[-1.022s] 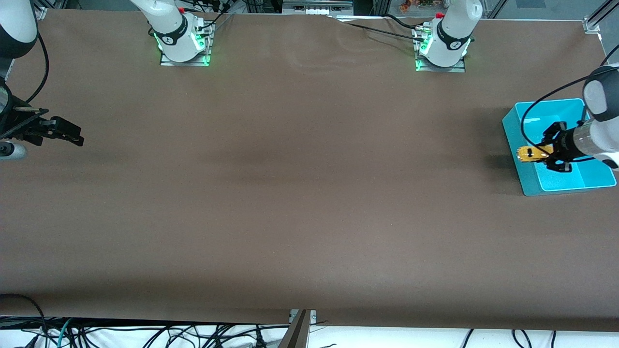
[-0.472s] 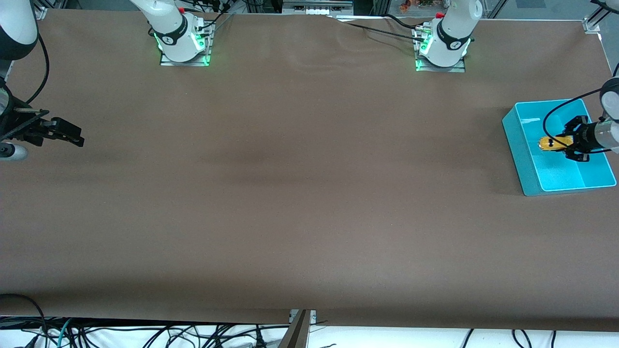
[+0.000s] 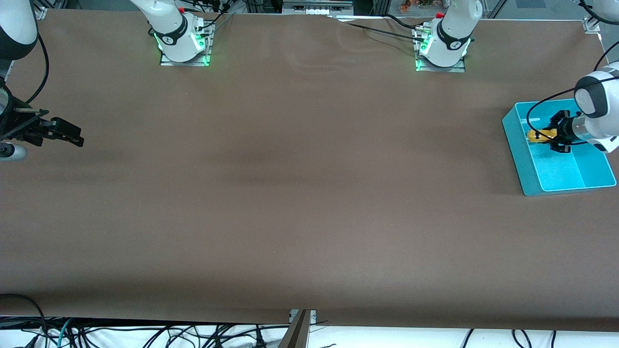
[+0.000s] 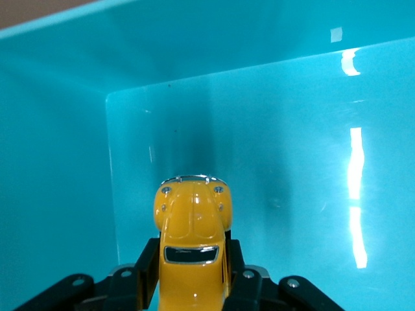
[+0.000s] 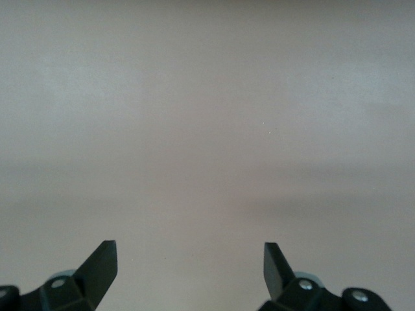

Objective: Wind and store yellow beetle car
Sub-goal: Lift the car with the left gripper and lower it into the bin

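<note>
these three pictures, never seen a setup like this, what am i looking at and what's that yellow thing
Two robot arms are bolted to a brown table. The wide picture comes from a high camera facing them; the other two come from cameras on each arm's wrist. At the left arm's end of the table sits a teal bin. The left gripper is inside it, its jaws shut on the yellow beetle car, a small toy; the left wrist view looks along the car's roof at the bin's inside. The right gripper waits at the table's right arm's end, jaws open and empty.
</note>
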Controlling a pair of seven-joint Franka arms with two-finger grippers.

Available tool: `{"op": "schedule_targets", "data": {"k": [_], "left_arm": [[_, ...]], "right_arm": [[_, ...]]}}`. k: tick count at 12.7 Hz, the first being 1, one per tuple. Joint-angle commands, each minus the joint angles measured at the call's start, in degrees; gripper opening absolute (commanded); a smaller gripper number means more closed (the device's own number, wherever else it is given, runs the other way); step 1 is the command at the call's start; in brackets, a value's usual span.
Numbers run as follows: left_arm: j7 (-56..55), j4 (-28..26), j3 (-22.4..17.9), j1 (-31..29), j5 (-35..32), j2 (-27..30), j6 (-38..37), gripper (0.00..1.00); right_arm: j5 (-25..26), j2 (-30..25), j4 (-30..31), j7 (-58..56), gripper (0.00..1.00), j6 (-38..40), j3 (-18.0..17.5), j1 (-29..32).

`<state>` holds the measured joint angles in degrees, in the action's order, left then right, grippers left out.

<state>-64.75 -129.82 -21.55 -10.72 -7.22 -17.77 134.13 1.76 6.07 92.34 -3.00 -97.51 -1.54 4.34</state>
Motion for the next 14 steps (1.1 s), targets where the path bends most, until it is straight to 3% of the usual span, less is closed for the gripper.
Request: {"op": "schedule_targets", "data": {"k": [1, 5, 6, 7, 10, 12, 14], "left_arm": [[0.6, -5.0, -2.0, 0.8, -1.8, 4.1, 2.0, 0.00], [0.6, -10.3, -3.3, 0.9, -1.8, 4.1, 9.0, 0.00], [0.5, -10.9, -4.0, 0.9, -1.8, 4.1, 10.5, 0.27], [0.1, -10.9, -4.3, 0.9, -1.8, 4.1, 11.0, 0.99], [0.2, -8.4, -4.5, 2.4, -1.8, 5.6, 7.8, 1.00], [0.2, -2.9, -4.4, 3.2, -1.8, 6.7, -1.2, 1.00], [-0.4, 5.9, -3.9, 4.6, -1.5, 7.6, -13.5, 1.00]], "right_arm": [[0.8, 0.1, -0.7, 0.6, 1.00, 0.1, 0.4, -0.6], [0.8, 0.2, -0.7, 0.6, 1.00, 0.1, 0.4, -0.6], [0.8, 0.2, -0.7, 0.6, 1.00, 0.0, 0.4, -0.6], [0.8, 0.2, -0.7, 0.6, 1.00, 0.0, 0.4, -0.6], [0.8, 0.2, -0.7, 0.6, 1.00, 0.0, 0.4, -0.6], [0.8, 0.2, -0.7, 0.6, 1.00, 0.0, 0.4, -0.6], [0.8, 0.2, -0.7, 0.6, 1.00, 0.0, 0.4, -0.6]]}}
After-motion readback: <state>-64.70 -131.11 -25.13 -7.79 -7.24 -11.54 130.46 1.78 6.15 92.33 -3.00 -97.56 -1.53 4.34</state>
